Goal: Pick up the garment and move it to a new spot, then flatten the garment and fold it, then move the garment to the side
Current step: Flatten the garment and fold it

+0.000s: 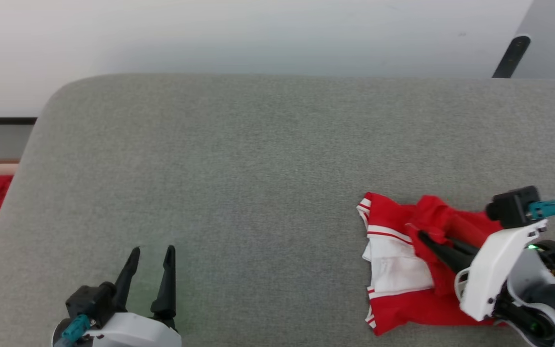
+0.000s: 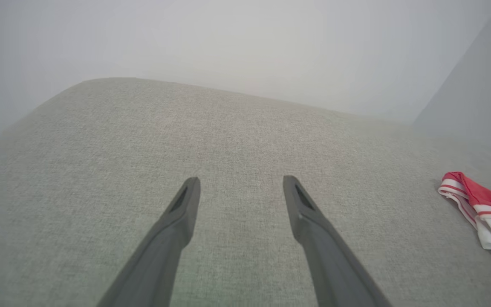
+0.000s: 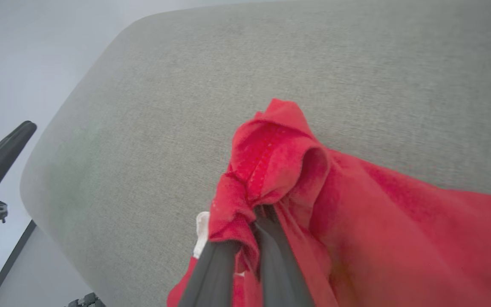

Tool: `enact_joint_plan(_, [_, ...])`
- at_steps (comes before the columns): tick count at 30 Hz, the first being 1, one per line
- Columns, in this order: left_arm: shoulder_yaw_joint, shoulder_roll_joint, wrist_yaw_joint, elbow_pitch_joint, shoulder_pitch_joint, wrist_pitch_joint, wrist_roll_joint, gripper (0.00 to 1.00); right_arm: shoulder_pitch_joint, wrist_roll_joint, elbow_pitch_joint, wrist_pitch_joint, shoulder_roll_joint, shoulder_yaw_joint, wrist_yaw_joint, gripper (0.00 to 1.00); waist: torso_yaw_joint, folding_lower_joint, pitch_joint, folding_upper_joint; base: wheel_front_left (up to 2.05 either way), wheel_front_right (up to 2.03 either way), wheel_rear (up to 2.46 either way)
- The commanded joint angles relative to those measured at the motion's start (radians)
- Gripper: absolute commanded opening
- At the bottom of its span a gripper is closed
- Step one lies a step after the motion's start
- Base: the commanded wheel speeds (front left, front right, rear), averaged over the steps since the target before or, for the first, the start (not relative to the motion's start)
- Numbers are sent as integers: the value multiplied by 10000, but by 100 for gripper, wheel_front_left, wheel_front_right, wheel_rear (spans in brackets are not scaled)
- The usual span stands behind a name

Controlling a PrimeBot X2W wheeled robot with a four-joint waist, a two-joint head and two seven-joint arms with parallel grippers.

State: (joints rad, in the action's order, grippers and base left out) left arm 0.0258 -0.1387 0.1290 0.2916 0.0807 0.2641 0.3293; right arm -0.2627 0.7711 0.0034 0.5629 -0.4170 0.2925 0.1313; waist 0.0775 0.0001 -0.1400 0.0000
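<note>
Our right jaws are clamped on a bunched red fold of the shirt, which lies crumpled on the near right part of the grey worktop. Our left jaws stand open, well apart from it.

left end effector: dark tapered fingers | white wrist shell | teal connector
</note>
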Motion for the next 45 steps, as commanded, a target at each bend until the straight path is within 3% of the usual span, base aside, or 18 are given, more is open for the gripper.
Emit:
enact_joint_plan(1, [-27,14,25,19,-111,-5,105,100,-156,-102,38,-13,122,127,-10,0,150,-1,-29,0,0,0,0])
enact_joint_plan(14, [49,136,26,146,-35,-5,250,100,-858,-696,1719,-917,726,1266,-8,0,643,-1,-114,0,0,0,0])
enact_joint_plan(15, [47,144,26,140,-31,-5,270,100,-906,-695,1814,-992,740,1311,-8,7,649,-1,-119,0,0,0,0])
enact_joint_plan(18, [-18,151,26,120,-75,-5,299,100,-1012,-577,2006,-1162,776,1509,-8,49,618,-1,-115,0,0,0,0])
enact_joint_plan(19, [-57,160,26,115,-100,-5,323,100,-1023,-523,2050,-1212,792,1526,-8,96,593,-1,-107,0,0,0,0])
enact_joint_plan(20, [-91,169,26,116,-121,-5,320,100,-1058,-489,2087,-1273,790,1535,-8,100,556,-1,-91,0,0,0,0])
enact_joint_plan(33, [-61,5,26,24,72,-5,490,100,-1322,-141,1899,-2389,180,1456,-10,100,-276,-1,137,0,0,0,0])
enact_joint_plan(45, [62,-101,26,246,170,-5,740,100,-888,-150,2379,-4007,-410,156,-9,100,-1128,-1,380,0,0,0,0])
